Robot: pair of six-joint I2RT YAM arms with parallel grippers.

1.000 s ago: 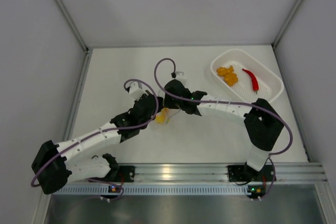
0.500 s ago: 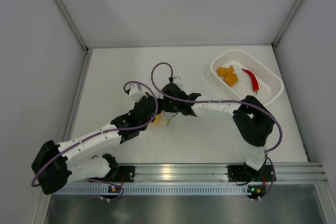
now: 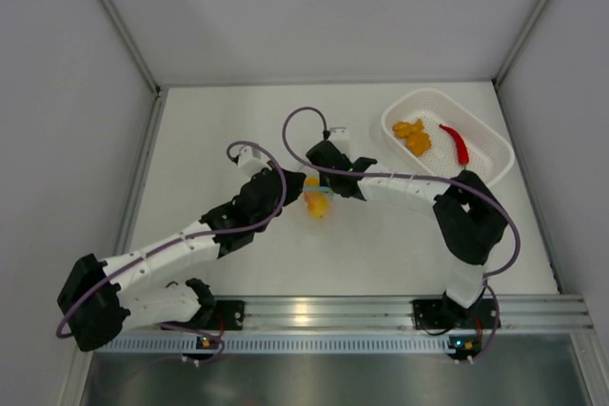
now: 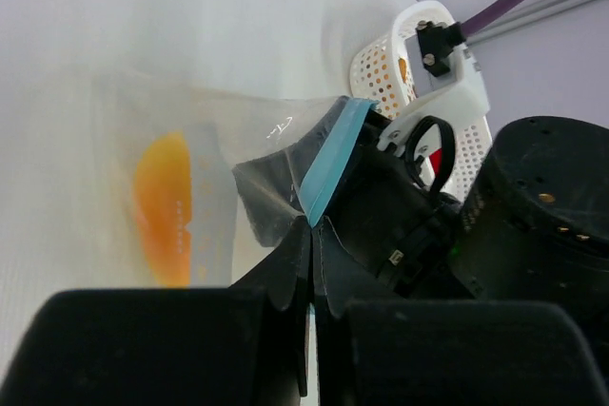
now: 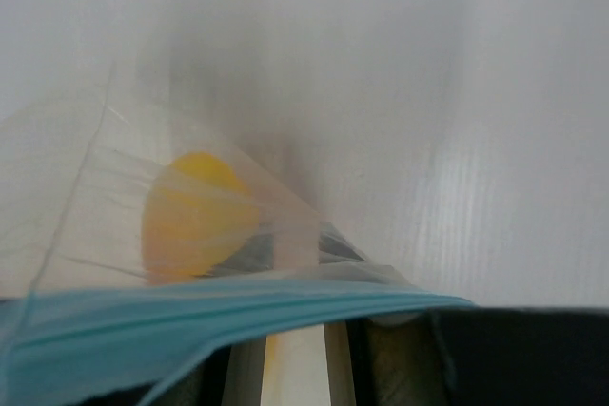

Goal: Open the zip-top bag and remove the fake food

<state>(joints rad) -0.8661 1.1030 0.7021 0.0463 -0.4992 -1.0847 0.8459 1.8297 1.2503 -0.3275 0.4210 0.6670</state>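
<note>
The zip-top bag [image 3: 312, 192], a clear pouch with a light blue zip strip [image 4: 333, 164], hangs between my two grippers at mid-table. A yellow-orange wedge [image 3: 316, 205] sits inside it, and shows through the plastic in the left wrist view [image 4: 162, 206] and the right wrist view [image 5: 195, 216]. My left gripper [image 4: 311, 235] is shut on one side of the zip strip. My right gripper [image 3: 319, 176] is shut on the other side, where the strip [image 5: 190, 320] runs across its jaws. A red chili pepper [image 3: 457, 143] and an orange lumpy chunk [image 3: 412, 135] lie in the basket.
The white perforated basket [image 3: 447, 94] stands at the back right, also seen behind the right gripper in the left wrist view [image 4: 376, 64]. Grey walls enclose the table on three sides. A metal rail runs along the near edge.
The right gripper has moved back and to the right with the bag's edge. The bag has spread out between the grippers and the wedge now shows clearly below them.
</note>
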